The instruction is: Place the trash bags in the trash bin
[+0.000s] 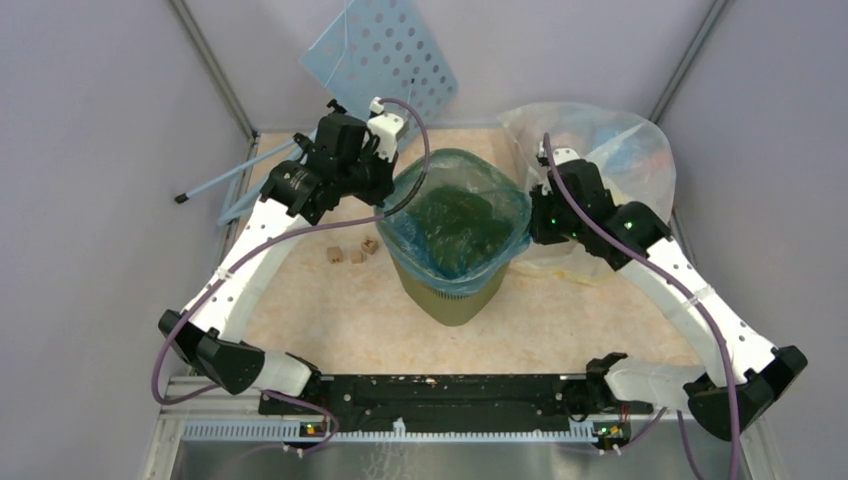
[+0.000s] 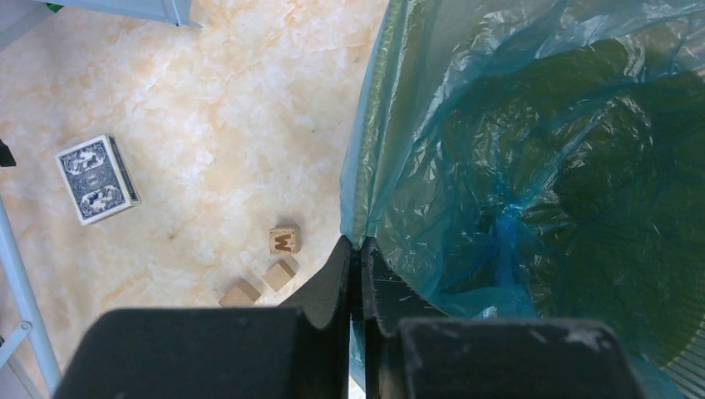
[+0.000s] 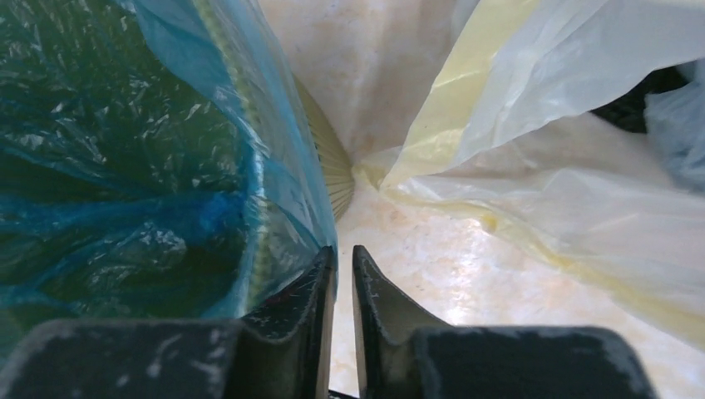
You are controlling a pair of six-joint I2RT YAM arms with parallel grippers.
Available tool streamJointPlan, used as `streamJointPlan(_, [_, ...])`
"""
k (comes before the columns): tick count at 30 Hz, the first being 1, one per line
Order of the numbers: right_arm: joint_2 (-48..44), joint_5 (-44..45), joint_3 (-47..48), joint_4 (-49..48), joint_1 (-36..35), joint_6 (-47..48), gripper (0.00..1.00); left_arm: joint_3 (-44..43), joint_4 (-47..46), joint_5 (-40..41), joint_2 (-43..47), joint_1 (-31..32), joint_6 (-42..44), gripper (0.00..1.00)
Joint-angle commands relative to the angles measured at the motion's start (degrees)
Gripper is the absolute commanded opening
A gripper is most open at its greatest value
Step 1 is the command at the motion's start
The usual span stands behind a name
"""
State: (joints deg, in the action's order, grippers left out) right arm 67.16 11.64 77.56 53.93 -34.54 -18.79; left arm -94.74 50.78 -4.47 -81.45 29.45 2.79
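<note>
Blue bag (image 1: 497, 205): lines bin (image 1: 450, 305), edges over rim; I judge it nearly done.
Left fingers (image 2: 342, 258): clenched on bag edge.
Right fingers (image 3: 326, 274): almost closed beside bag; I can't tell the grip.
Remaining: seat edges, let go.

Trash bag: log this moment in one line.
trash bag lining trash bin | left gripper pinching bag edge | right gripper nearly closed at rim, grip unclear

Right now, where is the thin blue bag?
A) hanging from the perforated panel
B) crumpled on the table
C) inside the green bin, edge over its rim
C: the blue bag lines the green bin, its edge draped over the rim.
</note>
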Motion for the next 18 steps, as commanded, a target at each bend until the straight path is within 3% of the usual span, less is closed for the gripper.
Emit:
streamJointPlan(1, [-4.7, -7.8, -7.5, -11.6, 0.4, -5.3, 0.18, 3.3, 0.2, 0.1, -0.4, -0.3, -1.7, 0.00])
streamJointPlan(11, [-10.9, -6.1, -14.8, -17.8, 5.6, -6.3, 0.29, 4.1, -1.5, 4.9, -0.6, -0.4, -3.9, 0.01])
streamJointPlan(18, [-11.8, -8.3, -15.3, -17.2, 7.1, -5.1, 0.29, 1.9, -3.5, 9.2, -2.9, -0.7, -5.4, 0.01])
